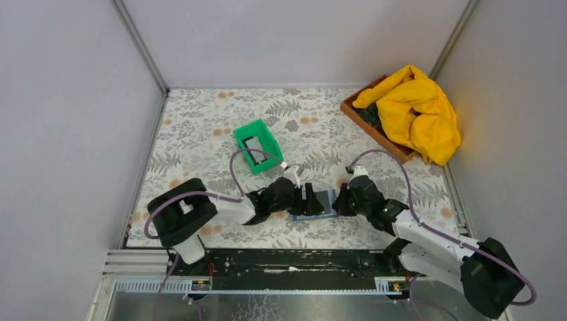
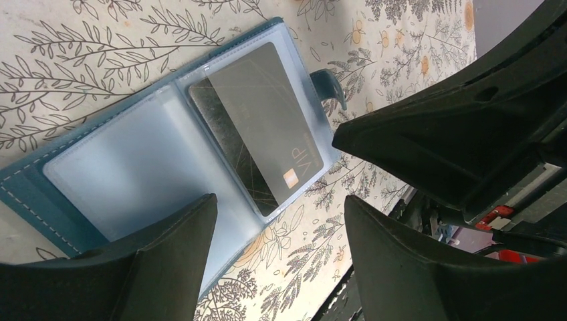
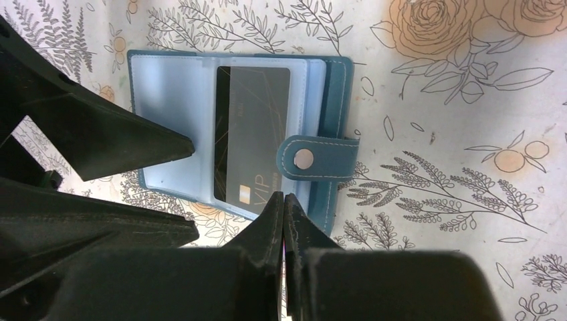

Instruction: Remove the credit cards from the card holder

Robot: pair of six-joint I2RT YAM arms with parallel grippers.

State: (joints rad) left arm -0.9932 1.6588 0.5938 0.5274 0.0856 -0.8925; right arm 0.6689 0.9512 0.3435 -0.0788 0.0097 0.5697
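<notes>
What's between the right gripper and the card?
Nothing in the gap: the right gripper, shut, sits at the card's near edge. The tab overlaps that card just beside the gripper and could snag.

In your top view, upper right, the yellow cloth hides what lies in the wooden tray. Lower left in the left wrist view, the left gripper covers a corner of the card holder.

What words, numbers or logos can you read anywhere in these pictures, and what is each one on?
"VIP": on the dark grey flat card, which lies in the open steel-blue bifold card holder. It is printed beside a small orange square mark.
Any finer print on that card: too small to read.
Nothing else in the three views carries legible text.
</notes>
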